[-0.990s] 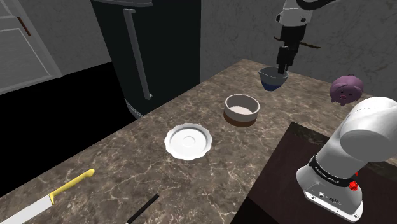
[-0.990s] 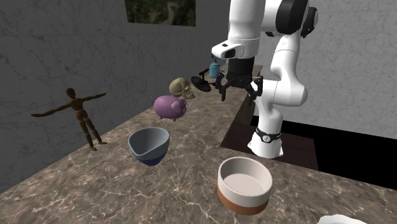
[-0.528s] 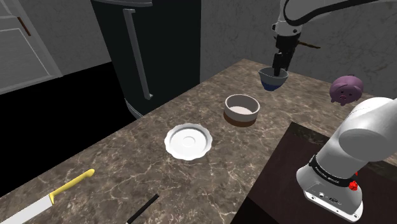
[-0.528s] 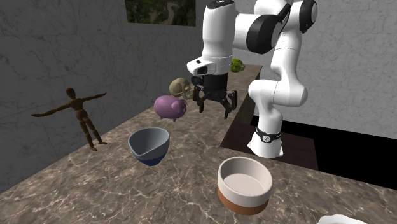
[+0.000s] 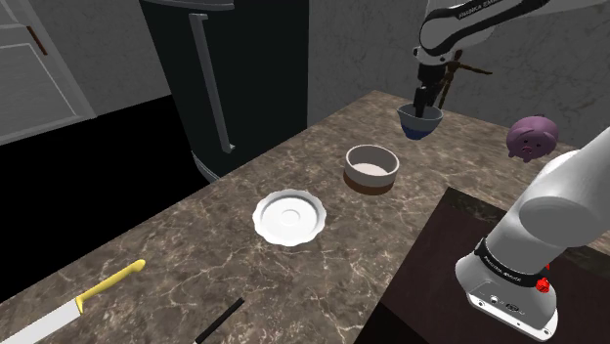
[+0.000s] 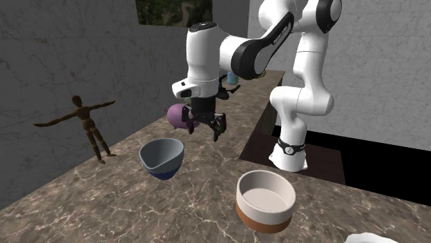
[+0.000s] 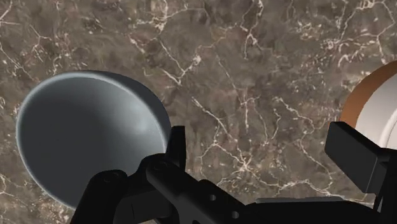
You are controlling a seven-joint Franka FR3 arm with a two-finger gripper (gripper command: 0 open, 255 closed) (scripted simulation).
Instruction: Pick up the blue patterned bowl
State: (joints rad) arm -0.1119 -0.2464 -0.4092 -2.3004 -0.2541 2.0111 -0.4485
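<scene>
The marbled counter (image 5: 196, 254) is carrying a white brown-based bowl (image 6: 266, 200) and, near it, the grey bowl with a blue base (image 6: 162, 157), sitting upright. The end effector (image 6: 207, 130) is hovering above the counter beside that bowl, fingers spread, grasping nothing.

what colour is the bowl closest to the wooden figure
The bowl is grey with a dark blue base, no pattern visible; second exterior view shows it best.
</scene>
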